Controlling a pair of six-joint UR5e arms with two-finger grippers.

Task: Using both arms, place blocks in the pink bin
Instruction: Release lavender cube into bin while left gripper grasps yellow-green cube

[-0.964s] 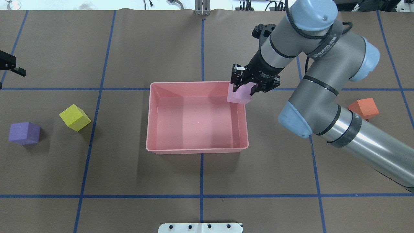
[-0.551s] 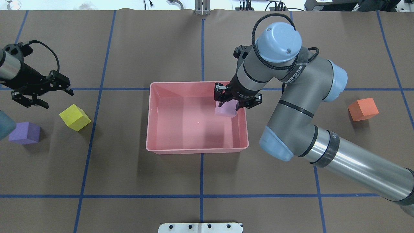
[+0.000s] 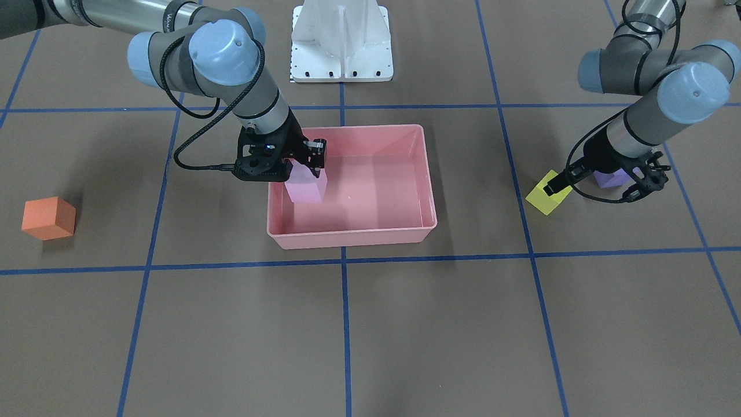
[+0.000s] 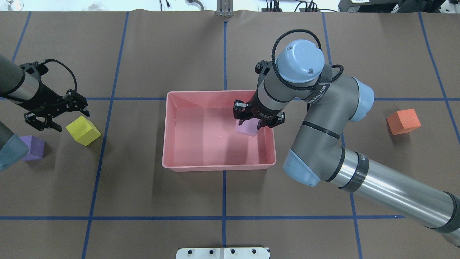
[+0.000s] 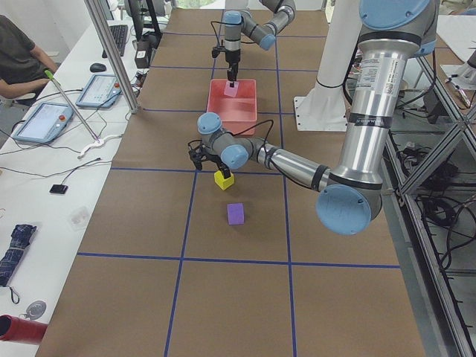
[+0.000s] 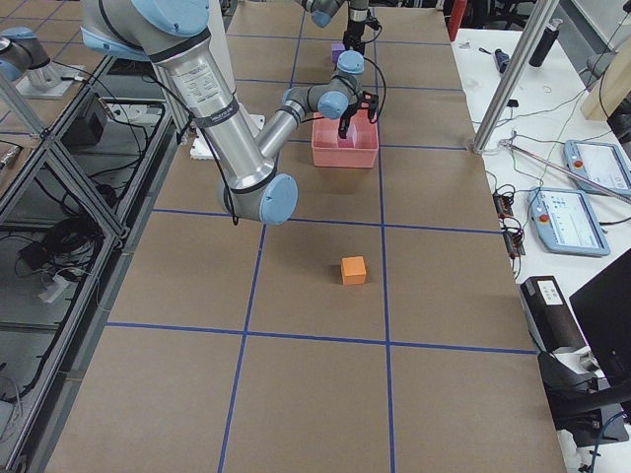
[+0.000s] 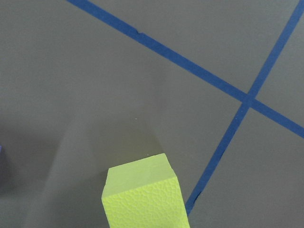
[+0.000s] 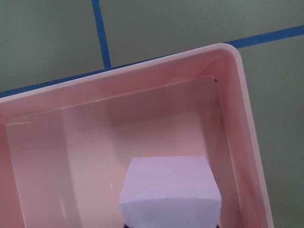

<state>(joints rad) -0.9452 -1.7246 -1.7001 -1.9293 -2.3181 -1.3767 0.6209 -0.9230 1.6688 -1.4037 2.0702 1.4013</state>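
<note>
The pink bin [image 4: 219, 166] stands mid-table. My right gripper [image 4: 257, 120] is shut on the lilac block [image 4: 246, 128] and holds it level with the rim of the bin, near its far right corner; the right wrist view shows this block [image 8: 168, 190] over the bin floor. My left gripper [image 4: 70, 120] is open, just left of the yellow-green block [image 4: 83, 130] and above table level. The purple block [image 4: 34, 147] lies nearer the left edge, partly hidden by my left arm. The orange block [image 4: 403, 121] sits far right.
The white robot base [image 3: 341, 40] stands in front of the bin. Blue tape lines cross the brown table cover. In the exterior left view a side desk with tablets [image 5: 44, 119] and a seated person [image 5: 18, 52] show beyond the table's edge.
My right gripper carried the lilac block from over the bin's far right rim down and inward over the bin. My left arm came in from the left, close beside the yellow-green block.
</note>
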